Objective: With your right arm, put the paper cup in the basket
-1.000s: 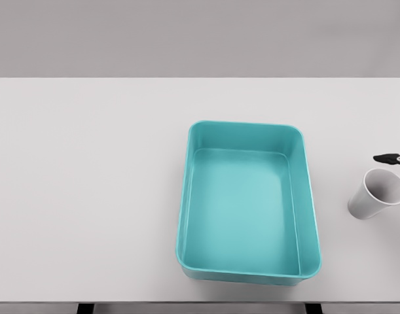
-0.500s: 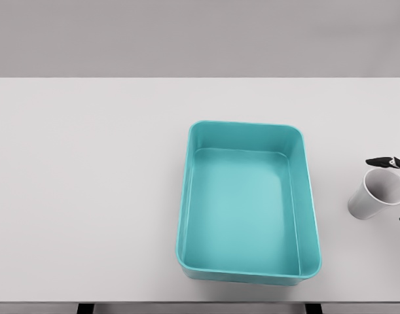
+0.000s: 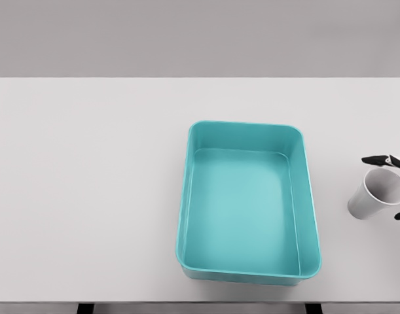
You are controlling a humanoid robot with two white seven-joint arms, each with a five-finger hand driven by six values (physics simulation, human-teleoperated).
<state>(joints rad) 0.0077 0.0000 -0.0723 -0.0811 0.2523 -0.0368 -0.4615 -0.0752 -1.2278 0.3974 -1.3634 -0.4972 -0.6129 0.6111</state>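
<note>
Paper cup [image 3: 376,194] stands upright near the table's [image 3: 88,183] right edge, mouth facing up. It's well apart from the basket, bare table between them.

My right hand [image 3: 396,186] is barely in frame. I see only two dark fingertips [image 3: 375,159]: one just above the cup's rim, one at its lower right by the frame edge. They're spread and bracket the mouth. I can't tell whether either touches the cup, and nothing looks clamped. Palm and the other fingers are off-frame. Left arm isn't visible.

Risks as I read them:
- Cup is light and thin-walled. Closing hard on the open rim could crush it or squirt it out sideways.
- If one fingertip lands first, the upright cup may slide or tip over. The table edge is close on the right, so a slide that way loses it.
- Most of my hand is out of camera, so I'm judging finger alignment half blind. A misplaced thumb could knock the rim instead of seating on the wall.
- A weak rim pinch may slip during the carry left, dropping the cup short of the basket wall.

Basket is empty and open-topped, so the drop itself looks easy.
</note>
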